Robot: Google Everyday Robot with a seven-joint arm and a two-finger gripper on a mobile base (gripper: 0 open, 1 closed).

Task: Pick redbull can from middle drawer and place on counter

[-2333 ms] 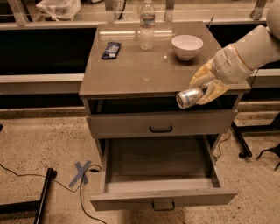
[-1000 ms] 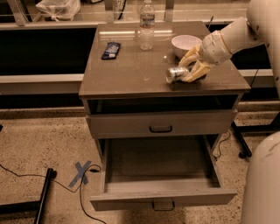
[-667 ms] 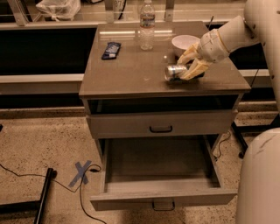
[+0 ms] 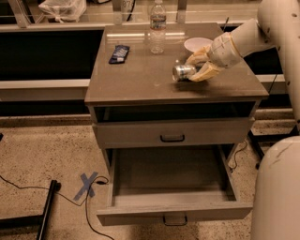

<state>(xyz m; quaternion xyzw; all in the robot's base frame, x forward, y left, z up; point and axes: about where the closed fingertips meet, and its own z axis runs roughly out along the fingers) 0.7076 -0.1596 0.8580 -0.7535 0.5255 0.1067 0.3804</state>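
**Sideways over the counter: the can between the gripper's fingers**

Here the gripper (image 4: 191,67) sits in the upper right of the frame, over the right part of the counter (image 4: 140,77). Its two pale yellow fingers (image 4: 205,75) are opening around the redbull can (image 4: 182,71), one above the can's body and one below. The can lies on its side, with a silver end turned towards the left of the frame. It is very low over the glossy top. Whether it touches the surface cannot be told. The white arm (image 4: 243,35) reaches in from the upper right corner.

Just behind the gripper, a white bowl (image 4: 197,43) stands on the counter. A clear plastic bottle (image 4: 158,26) stands upright near the back edge, left of the bowl. A flat dark packet (image 4: 119,53) lies further left, well apart from the can.

Below the counter, the upper drawer (image 4: 173,132) is closed. The middle drawer (image 4: 173,212) is pulled fully out towards the bottom of the frame, and its grey floor is bare.

On the speckled floor at lower left there is a cross of blue tape (image 4: 86,184), with a thin black cable (image 4: 28,187) running beside it. The robot's white body (image 4: 276,192) fills the lower right corner. A crumpled plastic bag (image 4: 63,8) sits at the upper left edge.
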